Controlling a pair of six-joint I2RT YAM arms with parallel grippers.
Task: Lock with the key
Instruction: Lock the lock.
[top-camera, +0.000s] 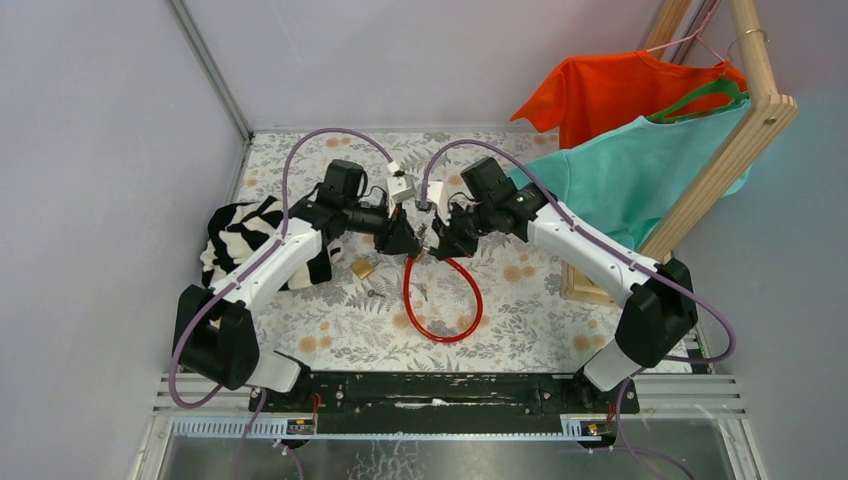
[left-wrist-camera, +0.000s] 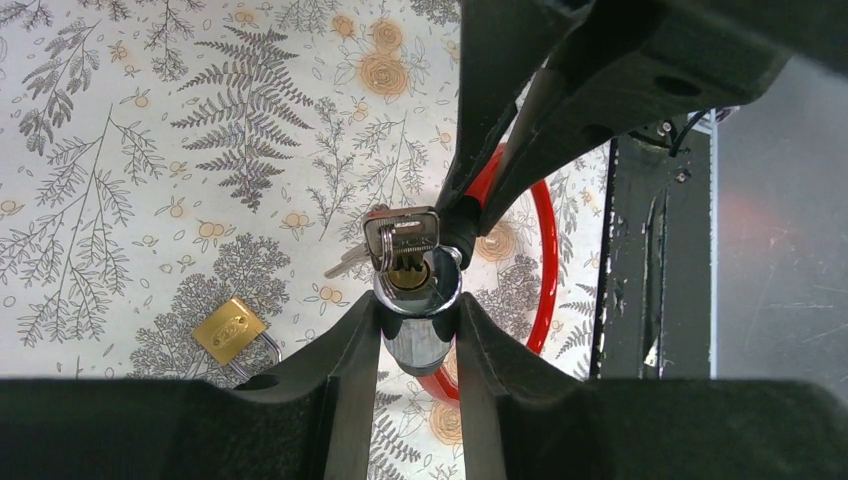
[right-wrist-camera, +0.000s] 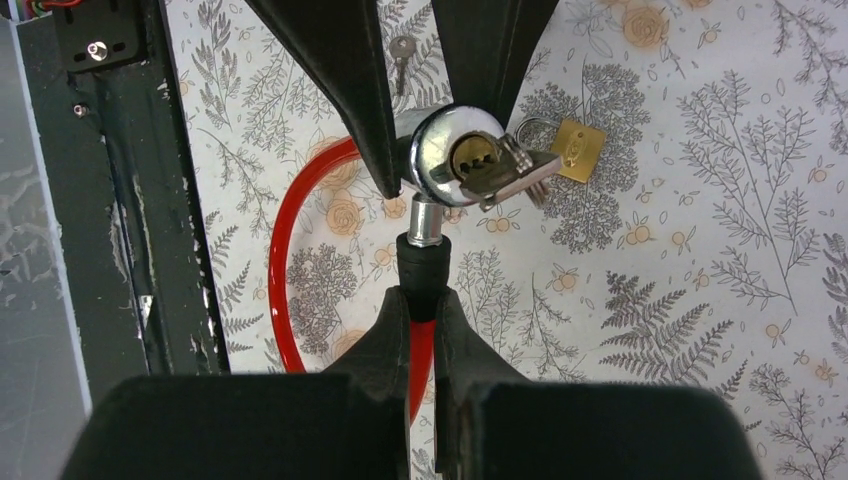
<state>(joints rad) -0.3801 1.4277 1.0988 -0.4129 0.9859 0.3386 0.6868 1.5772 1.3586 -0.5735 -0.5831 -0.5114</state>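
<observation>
Left end effector (left-wrist-camera: 417, 308) is clamping the chrome lock cylinder (left-wrist-camera: 418, 345), key (left-wrist-camera: 403, 238) sitting in it; right end effector (right-wrist-camera: 420, 298) is pinching the red cable (right-wrist-camera: 278, 270).

Fern-and-rose print table (top-camera: 520, 320): brass padlock (top-camera: 362, 268) just near-left of the left claw (top-camera: 412, 240), zebra-striped cloth (top-camera: 235, 235) well to its left, red cable loop (top-camera: 440, 335) lying nearside of both claws, wooden rack foot (top-camera: 585, 290) right of the right claw (top-camera: 438, 244).
</observation>
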